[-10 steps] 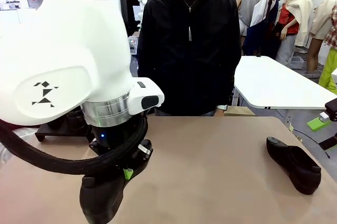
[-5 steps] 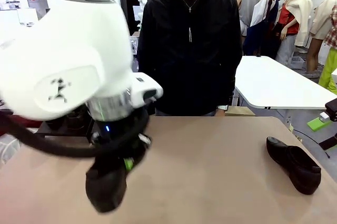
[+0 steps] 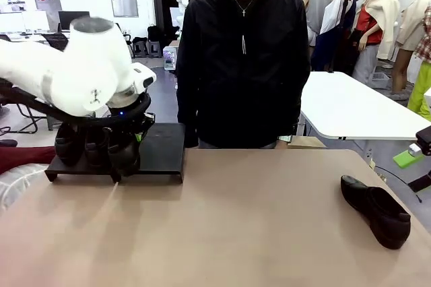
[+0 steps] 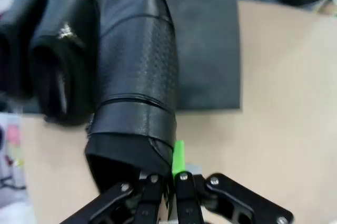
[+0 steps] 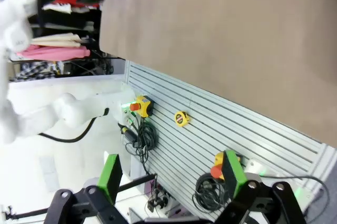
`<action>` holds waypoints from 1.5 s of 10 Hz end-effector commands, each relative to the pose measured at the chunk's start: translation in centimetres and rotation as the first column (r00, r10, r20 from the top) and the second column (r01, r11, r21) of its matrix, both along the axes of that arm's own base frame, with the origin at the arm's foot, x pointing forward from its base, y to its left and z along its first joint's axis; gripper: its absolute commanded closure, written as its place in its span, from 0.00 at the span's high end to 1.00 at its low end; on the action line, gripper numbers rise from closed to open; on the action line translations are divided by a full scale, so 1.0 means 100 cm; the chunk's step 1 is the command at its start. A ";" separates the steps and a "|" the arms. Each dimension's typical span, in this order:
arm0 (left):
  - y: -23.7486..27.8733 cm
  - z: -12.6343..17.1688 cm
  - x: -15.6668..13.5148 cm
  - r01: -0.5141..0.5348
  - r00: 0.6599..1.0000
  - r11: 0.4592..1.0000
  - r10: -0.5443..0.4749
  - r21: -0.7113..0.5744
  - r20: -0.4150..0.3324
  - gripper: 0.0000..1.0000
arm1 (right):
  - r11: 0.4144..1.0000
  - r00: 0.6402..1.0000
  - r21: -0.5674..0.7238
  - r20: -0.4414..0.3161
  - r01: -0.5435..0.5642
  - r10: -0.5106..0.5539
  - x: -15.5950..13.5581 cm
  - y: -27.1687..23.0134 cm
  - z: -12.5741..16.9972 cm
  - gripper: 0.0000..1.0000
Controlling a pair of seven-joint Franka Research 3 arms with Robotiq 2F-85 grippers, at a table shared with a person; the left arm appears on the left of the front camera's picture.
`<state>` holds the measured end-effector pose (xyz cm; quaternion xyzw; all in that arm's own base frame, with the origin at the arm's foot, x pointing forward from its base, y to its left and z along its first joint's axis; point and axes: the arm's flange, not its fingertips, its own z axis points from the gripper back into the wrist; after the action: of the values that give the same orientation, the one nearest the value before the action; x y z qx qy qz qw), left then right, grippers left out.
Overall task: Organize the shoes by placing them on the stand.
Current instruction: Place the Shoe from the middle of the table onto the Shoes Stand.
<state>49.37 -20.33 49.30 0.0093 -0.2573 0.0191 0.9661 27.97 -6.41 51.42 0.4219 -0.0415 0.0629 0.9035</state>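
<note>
- Right now the left gripper (image 4: 169, 167) is clamped tight on the heel rim of a glossy, perforated-leather shoe (image 4: 138, 71). Its toe is over the matte black stand (image 4: 210, 50), its heel past the near edge.
- Two parked shoes (image 3: 71, 147) crowd the stand's left; its flat right half lies open.
- The fourth shoe (image 3: 377, 210) lies lower right on the smooth tan table (image 3: 256, 219), with wide room between.
- The right gripper (image 5: 171, 174) gapes wide, holding nothing.

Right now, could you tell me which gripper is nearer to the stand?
Left. The left gripper is at the stand, shut on a shoe; the right gripper hangs open off the table's edge, far from it.
</note>
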 end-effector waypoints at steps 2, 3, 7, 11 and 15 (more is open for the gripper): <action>0.000 0.000 0.000 0.000 1.000 1.000 0.000 0.000 0.000 0.00 | 1.000 1.000 0.000 0.019 -0.020 0.020 0.000 -0.004 0.001 1.00; 0.000 0.000 0.000 0.000 1.000 1.000 0.000 0.000 0.000 0.00 | 1.000 1.000 0.000 0.019 -0.020 0.020 0.000 -0.004 0.001 1.00; -0.010 -0.007 0.006 -0.009 1.000 1.000 0.009 -0.004 -0.002 0.00 | 1.000 1.000 0.000 0.019 -0.020 0.020 0.000 -0.004 0.001 1.00; -0.017 -0.026 0.081 0.060 0.983 0.993 -0.076 0.100 0.170 0.00 | 1.000 1.000 0.000 0.019 -0.020 0.020 0.000 -0.004 0.001 1.00; -0.021 -0.042 0.102 -0.023 0.990 0.986 -0.001 0.167 0.144 0.00 | 1.000 1.000 0.000 0.019 -0.020 0.020 0.000 -0.004 0.001 1.00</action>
<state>59.23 -21.27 45.08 0.0762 -0.3258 -0.0065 0.9423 27.97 -6.42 51.41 0.4218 -0.0414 0.0628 0.9036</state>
